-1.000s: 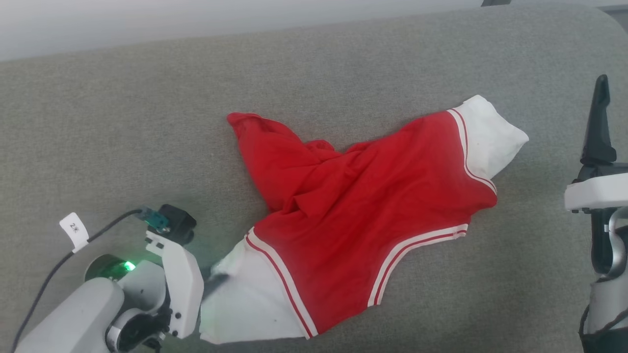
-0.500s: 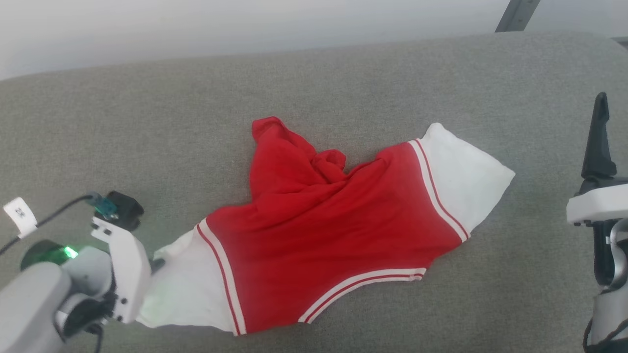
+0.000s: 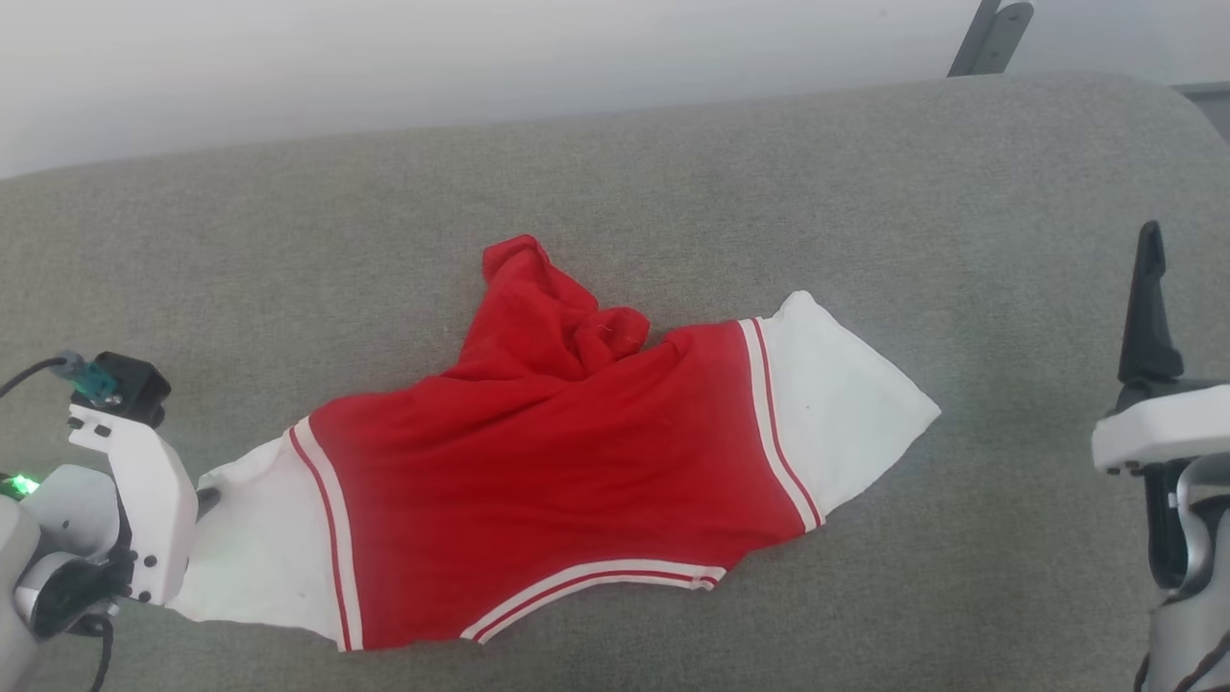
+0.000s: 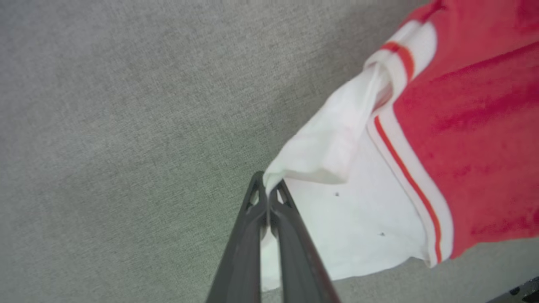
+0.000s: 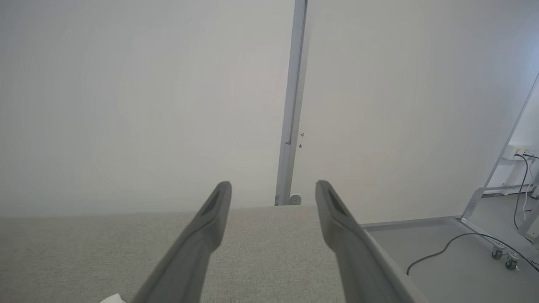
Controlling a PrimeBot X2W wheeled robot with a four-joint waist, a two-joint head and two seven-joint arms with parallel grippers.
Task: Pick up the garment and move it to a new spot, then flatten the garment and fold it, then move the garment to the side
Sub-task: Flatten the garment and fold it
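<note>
From the head view, we see the soft red jersey shirt with white sleeves (image 3: pixel 538 481) lying rumpled across the grey woven cushion (image 3: pixel 288 240), one sleeve stretched toward our left gripper (image 3: pixel 204 498); our right gripper (image 3: pixel 1145 259) stands well apart. In the left wrist view, the jaws are clenched on that sleeve's hem, a corner hold we judge suited to dragging. The right wrist view shows the other jaws spread, holding nothing, clear of the cloth.

Grey woven surface (image 3: pixel 673 173), white wall (image 5: pixel 126 84), upright metal post (image 5: pixel 292 105), floor cable (image 5: pixel 438 248).
</note>
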